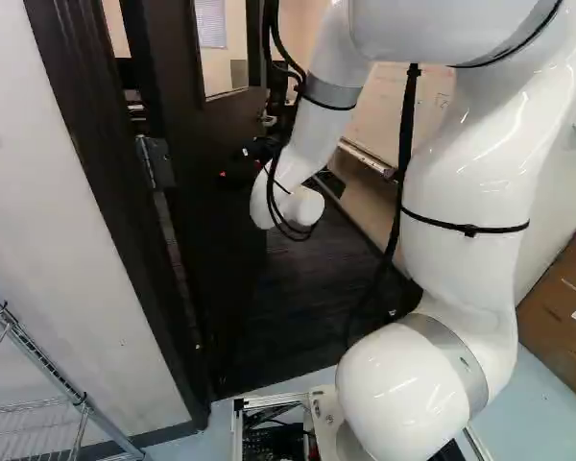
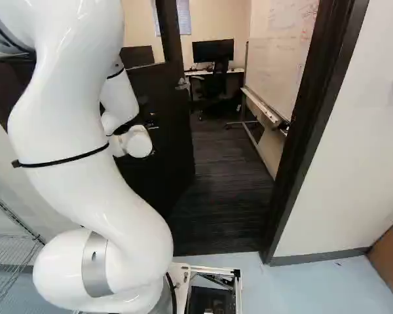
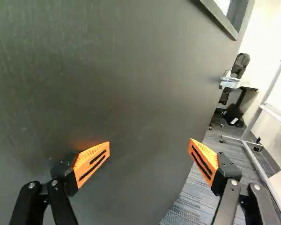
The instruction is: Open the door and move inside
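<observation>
Past a dark door frame [image 2: 314,124], an office room is seen, its floor covered in dark carpet [image 2: 229,176], while pale blue floor [image 2: 308,281] is shown on the near side. Within the frame, the door [image 3: 131,84] is swung inward, partly open; it is hung from the side seen at the left of the left base view, and a gap is left beyond its free edge. The white arm [image 1: 470,173] is extended through the doorway toward the door's face. Along the room's right side a whiteboard [image 2: 281,59] is stood on a wheeled frame. Outside, a wire rack [image 1: 38,360] is placed at the left of the left base view, and a cardboard box [image 1: 562,298] at its right. At the far wall, a desk [image 2: 232,71] is topped by a black monitor [image 2: 213,50], with an office chair [image 2: 216,82] set in front. The gripper [image 1: 234,163] is held near the door, its orange pads [image 3: 93,161] spread wide with nothing pinched between them. The metal handle [image 3: 230,82], fixed near the door's free edge, is left ungripped, well apart from the fingers.
</observation>
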Robot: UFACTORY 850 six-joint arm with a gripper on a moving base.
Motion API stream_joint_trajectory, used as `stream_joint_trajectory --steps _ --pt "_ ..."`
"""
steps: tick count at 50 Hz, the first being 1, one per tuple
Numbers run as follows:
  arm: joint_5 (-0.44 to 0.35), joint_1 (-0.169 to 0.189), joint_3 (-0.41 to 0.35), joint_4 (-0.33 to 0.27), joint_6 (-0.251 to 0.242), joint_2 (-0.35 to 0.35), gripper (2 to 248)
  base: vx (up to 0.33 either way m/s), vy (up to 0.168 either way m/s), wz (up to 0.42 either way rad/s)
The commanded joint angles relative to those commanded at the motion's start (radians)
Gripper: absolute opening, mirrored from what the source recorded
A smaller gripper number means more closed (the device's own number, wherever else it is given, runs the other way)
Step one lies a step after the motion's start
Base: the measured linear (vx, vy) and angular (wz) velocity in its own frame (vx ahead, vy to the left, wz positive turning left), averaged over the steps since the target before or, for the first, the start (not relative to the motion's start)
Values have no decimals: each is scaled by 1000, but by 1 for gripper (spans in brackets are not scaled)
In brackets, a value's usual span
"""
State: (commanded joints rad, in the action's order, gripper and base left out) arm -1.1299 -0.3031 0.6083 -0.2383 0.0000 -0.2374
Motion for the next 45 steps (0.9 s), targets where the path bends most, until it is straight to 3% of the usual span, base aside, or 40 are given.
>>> stream_joint_trajectory --steps 45 --pt "-80 -39 91 -154 0 -77 247 0 0 0"
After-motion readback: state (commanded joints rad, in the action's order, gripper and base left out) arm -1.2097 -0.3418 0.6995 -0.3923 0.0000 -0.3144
